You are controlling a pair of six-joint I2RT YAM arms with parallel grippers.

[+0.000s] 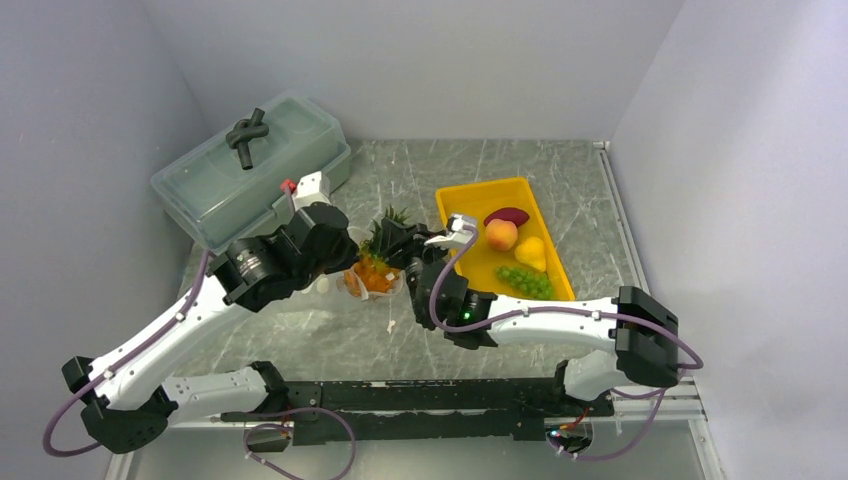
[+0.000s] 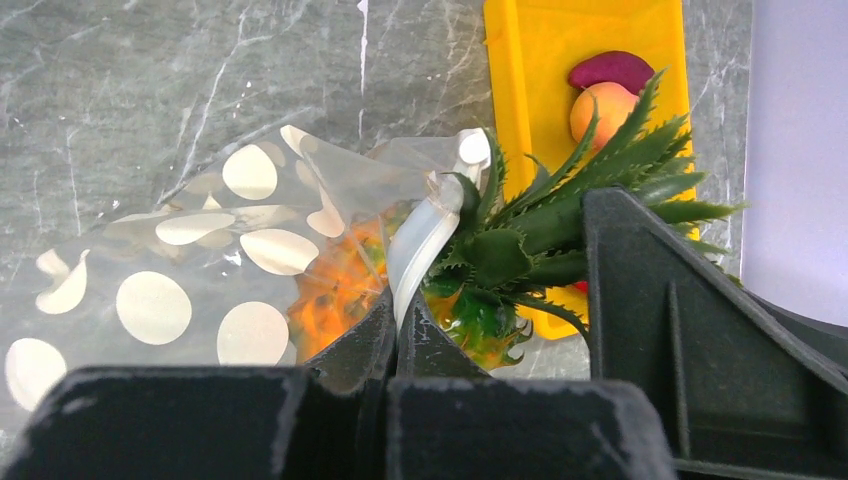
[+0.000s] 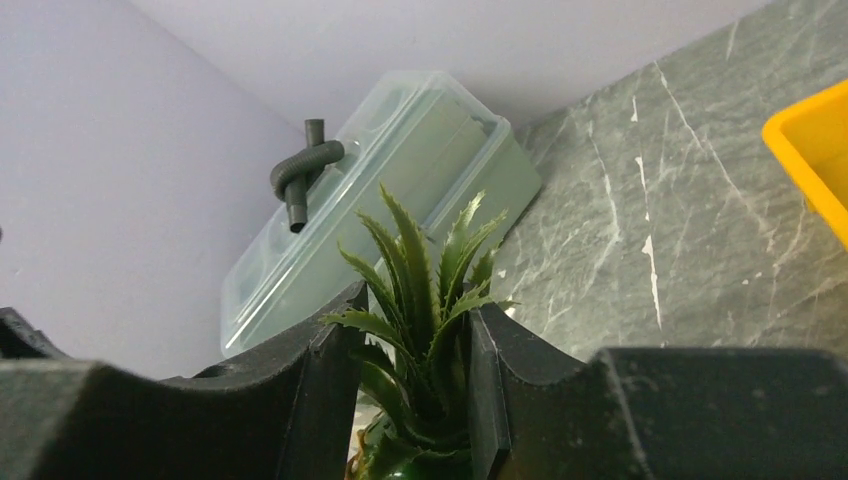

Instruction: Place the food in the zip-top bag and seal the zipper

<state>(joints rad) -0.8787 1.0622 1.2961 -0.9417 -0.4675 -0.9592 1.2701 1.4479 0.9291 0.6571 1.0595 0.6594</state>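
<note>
- So, the left gripper (image 2: 398, 325) is pinched tight on the zipper (image 2: 425, 240) strip at the mouth of the zip-top bag (image 2: 190, 270). The bag hangs above the table (image 1: 330, 340) just left of the yellow tray (image 1: 452, 203).
- Right gripper (image 3: 412, 312) is opening around the green crown of the pineapple (image 2: 505, 255). Its orange body shows through the dotted plastic at the bag mouth, and the crown pokes out toward the tray.
- Both grippers crowd that one spot beside the tray's left rim, right next to each other, so it's tight in there.
- In the tray: peach (image 1: 501, 234), purple piece (image 1: 507, 215), yellow fruit (image 1: 531, 252), grapes (image 1: 527, 281).
- Well left of the tray, a lidded box (image 1: 250, 170) sits against the wall with a knotted dark hose (image 1: 248, 133) on its lid.
- Open marble lies between tray and box, and on the tray's near side toward the arm bases. The right wall runs close along the tray's right edge.
</note>
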